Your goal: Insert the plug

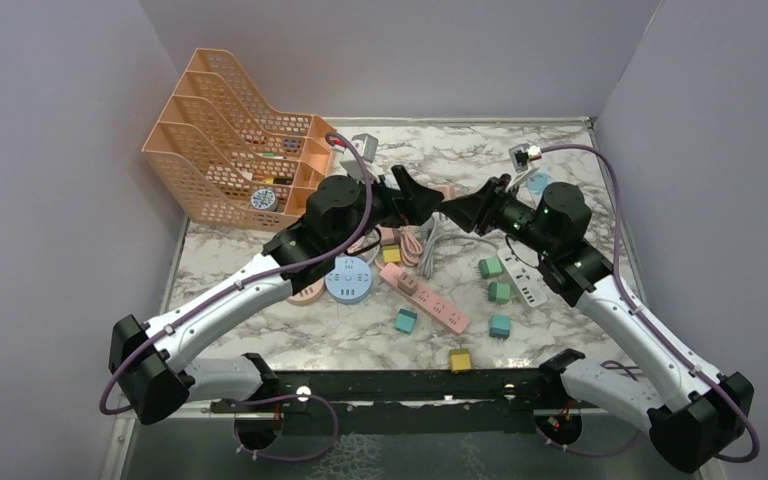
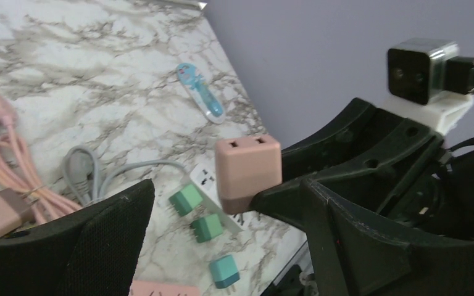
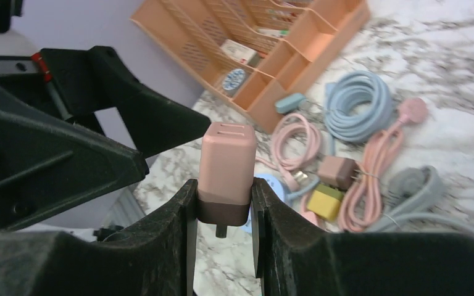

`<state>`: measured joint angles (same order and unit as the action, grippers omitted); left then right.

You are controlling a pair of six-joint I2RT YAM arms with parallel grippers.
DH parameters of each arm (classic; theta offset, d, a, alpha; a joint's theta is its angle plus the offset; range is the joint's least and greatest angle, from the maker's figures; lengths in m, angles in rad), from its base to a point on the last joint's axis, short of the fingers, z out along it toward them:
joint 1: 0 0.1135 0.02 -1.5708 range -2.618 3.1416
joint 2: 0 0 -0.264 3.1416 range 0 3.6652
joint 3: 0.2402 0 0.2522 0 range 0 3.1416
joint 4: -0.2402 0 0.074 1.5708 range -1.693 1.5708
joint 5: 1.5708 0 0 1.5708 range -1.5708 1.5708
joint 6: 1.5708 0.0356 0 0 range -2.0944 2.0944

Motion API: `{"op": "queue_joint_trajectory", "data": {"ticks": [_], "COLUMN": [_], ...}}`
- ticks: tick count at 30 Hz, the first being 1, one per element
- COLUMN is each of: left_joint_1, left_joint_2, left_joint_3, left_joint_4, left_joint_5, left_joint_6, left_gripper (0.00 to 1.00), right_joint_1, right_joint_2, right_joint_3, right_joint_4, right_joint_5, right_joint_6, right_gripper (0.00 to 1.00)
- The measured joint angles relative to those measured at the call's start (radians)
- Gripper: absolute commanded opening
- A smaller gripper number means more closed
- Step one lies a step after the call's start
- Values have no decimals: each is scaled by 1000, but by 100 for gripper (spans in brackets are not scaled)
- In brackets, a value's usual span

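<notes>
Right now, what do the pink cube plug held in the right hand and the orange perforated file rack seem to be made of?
Pink cube-shaped plug: most likely moulded plastic with a satin finish, going by its rounded edges and soft, even sheen. Orange perforated file rack: probably rigid plastic, slightly glossy, going by its thin, uniform walls with regular holes.

White arms (image 1: 225,298) with black joints (image 1: 148,378), black claws (image 1: 422,198) and purple cables (image 1: 615,190).

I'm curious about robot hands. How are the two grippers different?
The right gripper is shut on a pink plug; the left gripper is open and empty. The right gripper's fingers stand close together, the left gripper's far apart. Both are black with two fingers.
</notes>
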<state>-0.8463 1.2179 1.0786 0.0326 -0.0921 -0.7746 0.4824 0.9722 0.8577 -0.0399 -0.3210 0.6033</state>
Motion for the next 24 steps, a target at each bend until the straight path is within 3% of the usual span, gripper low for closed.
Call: {"op": "queue_joint_trajectory", "data": {"ticks": [9,17,24], "left_joint_1": [5,9,13], "left_joint_2": [-39,-173,-166], "left_joint_3": [49,36,23], "left_joint_4": [53,61,200], "left_joint_5": [109,117,241], "left_joint_6": [-59,-94,-191], "left_gripper": [85,90,66], "right_joint_1": [0,0,0], "right_joint_2": [2,6,41], "right_joint_3": [43,73,63], "right_joint_4": [180,316,564], "right_joint_5": [-193,-303,-370], "right_joint_6": [106,210,394], "right_gripper": [21,21,20]}}
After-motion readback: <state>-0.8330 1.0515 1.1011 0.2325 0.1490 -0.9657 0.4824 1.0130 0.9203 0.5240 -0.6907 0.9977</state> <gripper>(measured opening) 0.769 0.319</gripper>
